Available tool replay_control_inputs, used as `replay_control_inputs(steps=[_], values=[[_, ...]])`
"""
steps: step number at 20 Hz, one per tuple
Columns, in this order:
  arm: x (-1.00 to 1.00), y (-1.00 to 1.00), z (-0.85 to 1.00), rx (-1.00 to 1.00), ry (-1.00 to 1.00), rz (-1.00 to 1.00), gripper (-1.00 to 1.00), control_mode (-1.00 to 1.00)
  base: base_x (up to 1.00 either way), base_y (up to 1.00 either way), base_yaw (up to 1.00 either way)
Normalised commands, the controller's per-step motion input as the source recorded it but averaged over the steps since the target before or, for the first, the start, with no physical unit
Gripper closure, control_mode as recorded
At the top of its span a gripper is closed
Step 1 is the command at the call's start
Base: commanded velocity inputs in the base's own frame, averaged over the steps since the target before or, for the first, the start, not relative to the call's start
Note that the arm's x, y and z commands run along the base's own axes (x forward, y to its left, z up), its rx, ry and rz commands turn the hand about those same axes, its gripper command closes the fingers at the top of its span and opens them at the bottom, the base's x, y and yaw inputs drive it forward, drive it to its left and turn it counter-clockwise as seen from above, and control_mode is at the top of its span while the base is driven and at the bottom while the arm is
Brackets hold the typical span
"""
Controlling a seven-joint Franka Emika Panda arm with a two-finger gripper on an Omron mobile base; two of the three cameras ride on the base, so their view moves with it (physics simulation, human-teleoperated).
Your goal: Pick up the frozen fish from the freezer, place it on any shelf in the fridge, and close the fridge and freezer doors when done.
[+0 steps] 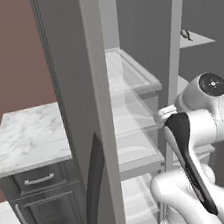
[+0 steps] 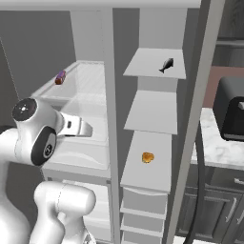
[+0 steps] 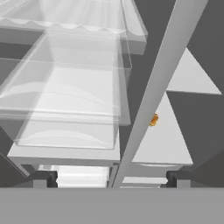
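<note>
We face the open fridge (image 2: 76, 43) and freezer (image 2: 157, 28); our gripper (image 3: 109, 178), jaws spread and empty, aims at the divider between them. The fish (image 2: 166, 65) lies on the freezer's top shelf, above the orange lump (image 2: 147, 157).

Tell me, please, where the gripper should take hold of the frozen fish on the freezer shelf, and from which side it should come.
Probably across the body of the frozen fish, not the thin forked tail. It lies flat on the top freezer shelf, so come in from the open front, just above the shelf. The gripper is open.
</note>
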Motion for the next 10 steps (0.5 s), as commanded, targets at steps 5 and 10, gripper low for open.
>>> replay_control_inputs(steps=[5,10], values=[[0.00,-0.44,0.00,0.00,0.00,0.00,-1.00,-1.00,0.00,0.00,0.00],[0.00,-0.44,0.00,0.00,0.00,0.00,-1.00,-1.00,0.00,0.00,0.00]])
